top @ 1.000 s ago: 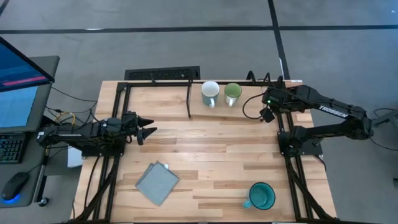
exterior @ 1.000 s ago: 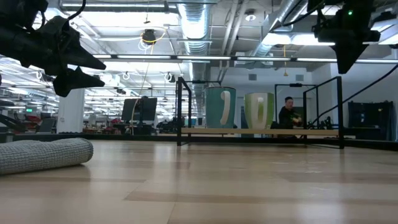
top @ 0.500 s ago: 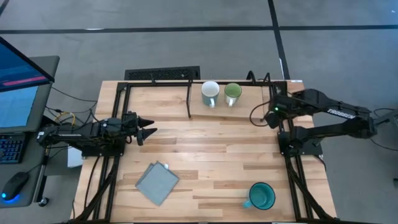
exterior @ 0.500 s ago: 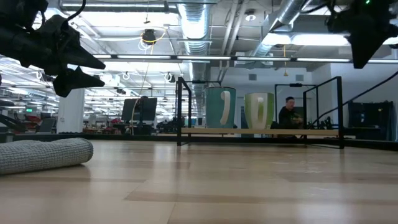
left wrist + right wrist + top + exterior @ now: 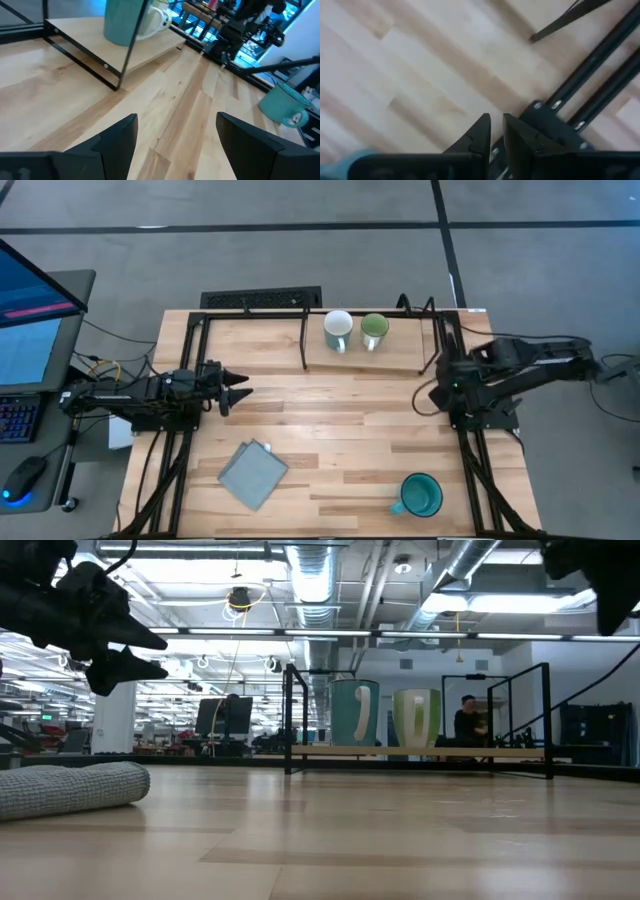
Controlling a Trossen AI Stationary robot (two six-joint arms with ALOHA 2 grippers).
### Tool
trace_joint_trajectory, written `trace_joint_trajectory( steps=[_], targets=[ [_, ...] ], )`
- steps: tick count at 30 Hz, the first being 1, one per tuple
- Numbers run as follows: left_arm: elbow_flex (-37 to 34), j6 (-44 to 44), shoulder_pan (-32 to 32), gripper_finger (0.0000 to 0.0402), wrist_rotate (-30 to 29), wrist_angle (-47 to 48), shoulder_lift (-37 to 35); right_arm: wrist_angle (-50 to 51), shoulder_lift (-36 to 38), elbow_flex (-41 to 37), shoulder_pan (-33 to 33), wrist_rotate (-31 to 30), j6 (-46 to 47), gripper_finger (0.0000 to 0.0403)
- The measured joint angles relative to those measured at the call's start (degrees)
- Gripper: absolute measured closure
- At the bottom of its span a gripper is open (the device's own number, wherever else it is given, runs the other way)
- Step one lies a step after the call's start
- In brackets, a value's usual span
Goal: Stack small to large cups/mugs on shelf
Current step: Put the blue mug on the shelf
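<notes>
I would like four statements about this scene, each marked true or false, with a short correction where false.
1. The white mug and the light green mug stand side by side on the shelf. True.
2. The teal mug is on the shelf. False: it stands on the table.
3. The right claw holds a mug. False: it is almost shut and holds nothing.
4. The left claw is open. True.

Setting: an open-plan robotics lab or industrial workspace. Indicators: exposed ceiling ducts (image 5: 310, 580) and pipework with strip lights, seen in the low view; grey concrete floor (image 5: 300, 250) marked with dark lines; a monitor (image 5: 35, 310), keyboard (image 5: 18, 418) and mouse (image 5: 24, 476) at the table's left; further workstations and a seated person (image 5: 468, 722) in the far background.
</notes>
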State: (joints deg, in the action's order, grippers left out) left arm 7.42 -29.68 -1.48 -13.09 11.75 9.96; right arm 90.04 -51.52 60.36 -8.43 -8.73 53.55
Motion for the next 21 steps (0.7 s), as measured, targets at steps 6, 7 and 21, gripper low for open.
trace_joint_trajectory(
  steps=[6, 7, 21],
  targets=[
    [0.0, 0.68, 0.0, 0.014, 4.24, 1.45, -0.01, 0.03, -3.08, 0.0, -8.97, 8.6, 11.43, 0.0329],
    [0.0, 1.55, 0.0, 0.014, 5.11, 1.85, 0.01, 0.01, -3.7, 0.0, -10.28, 10.46, 13.53, 0.0329],
    [0.0, 9.8, 0.0, 0.014, 12.93, 2.7, 0.01, -17.76, -12.51, 0.0, -23.41, 27.8, 49.11, 0.0329]
  ],
)
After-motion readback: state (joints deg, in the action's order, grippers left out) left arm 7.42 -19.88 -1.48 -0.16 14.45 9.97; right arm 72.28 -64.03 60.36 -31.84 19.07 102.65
